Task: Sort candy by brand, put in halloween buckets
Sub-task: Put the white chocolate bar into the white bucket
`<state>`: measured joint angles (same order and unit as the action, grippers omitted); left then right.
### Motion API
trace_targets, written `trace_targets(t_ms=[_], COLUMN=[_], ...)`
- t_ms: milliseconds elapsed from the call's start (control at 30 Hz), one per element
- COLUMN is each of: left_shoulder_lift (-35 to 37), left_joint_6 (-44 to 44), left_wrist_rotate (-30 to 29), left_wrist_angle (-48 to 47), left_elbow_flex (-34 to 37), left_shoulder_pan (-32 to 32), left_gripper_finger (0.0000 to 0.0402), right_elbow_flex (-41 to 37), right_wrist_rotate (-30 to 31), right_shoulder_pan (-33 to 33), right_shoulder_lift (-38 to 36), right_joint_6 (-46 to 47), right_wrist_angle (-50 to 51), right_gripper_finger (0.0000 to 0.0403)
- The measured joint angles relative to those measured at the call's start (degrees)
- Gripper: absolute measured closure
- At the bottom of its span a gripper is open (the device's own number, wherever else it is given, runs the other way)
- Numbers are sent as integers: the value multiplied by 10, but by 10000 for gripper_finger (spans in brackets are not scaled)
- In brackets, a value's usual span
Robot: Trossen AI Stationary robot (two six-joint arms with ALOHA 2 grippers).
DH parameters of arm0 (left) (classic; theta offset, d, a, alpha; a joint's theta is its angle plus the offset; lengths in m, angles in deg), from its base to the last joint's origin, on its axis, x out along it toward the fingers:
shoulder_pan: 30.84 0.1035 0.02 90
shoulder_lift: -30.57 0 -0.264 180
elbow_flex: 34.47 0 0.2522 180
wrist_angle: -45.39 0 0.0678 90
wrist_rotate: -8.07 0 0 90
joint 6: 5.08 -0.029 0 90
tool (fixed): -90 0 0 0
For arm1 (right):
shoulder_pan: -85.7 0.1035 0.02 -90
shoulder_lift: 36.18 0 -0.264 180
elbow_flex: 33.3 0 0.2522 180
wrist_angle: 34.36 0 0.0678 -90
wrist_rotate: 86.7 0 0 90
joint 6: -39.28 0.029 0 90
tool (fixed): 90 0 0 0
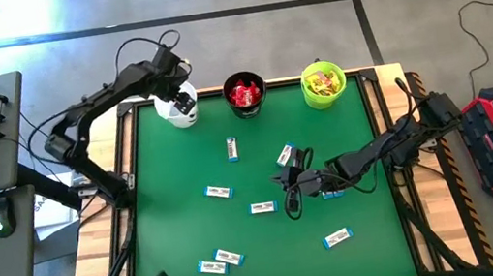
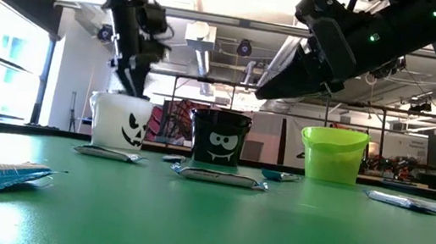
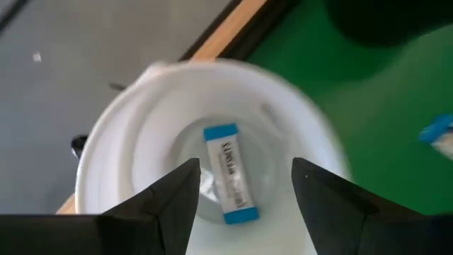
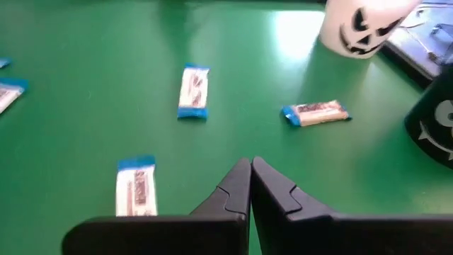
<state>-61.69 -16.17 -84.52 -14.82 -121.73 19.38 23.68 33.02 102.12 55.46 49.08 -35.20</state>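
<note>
High: left gripper [image 1: 184, 101] over white pail [image 1: 176, 112]; red packets fill black pail [image 1: 245, 95], yellow ones green pail [image 1: 324, 84].

Left wrist: fingers [image 3: 170, 198] apart, bar [image 3: 230, 173] lying inside, apparently just dropped.

Right wrist: right gripper [image 4: 250, 185] pinched together, empty, above loose bars [image 4: 192, 91].

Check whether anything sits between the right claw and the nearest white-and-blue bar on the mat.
Nothing visible does. The right claw is shut over bare green mat; the nearest white-and-blue bar lies flat just beside it, with open mat between.
</note>
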Motion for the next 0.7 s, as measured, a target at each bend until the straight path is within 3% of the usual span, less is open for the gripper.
trace_targets(t_ms=[367, 700], left_shoulder_lift=[88, 99], left_joint_6=[31, 40], left_wrist_rotate=[6, 5], left_wrist_angle=[84, 176], left_elbow_flex=[1, 4], left_shoulder_pan=[-112, -220], left_gripper_finger=[186, 186], right_elbow_flex=[-3, -160], right_wrist_rotate=[-23, -25], right_shoulder_pan=[-7, 3], right_shoulder_lift=[-4, -4], right_joint_6=[6, 66], right_wrist_angle=[31, -213], right_gripper_finger=[403, 403])
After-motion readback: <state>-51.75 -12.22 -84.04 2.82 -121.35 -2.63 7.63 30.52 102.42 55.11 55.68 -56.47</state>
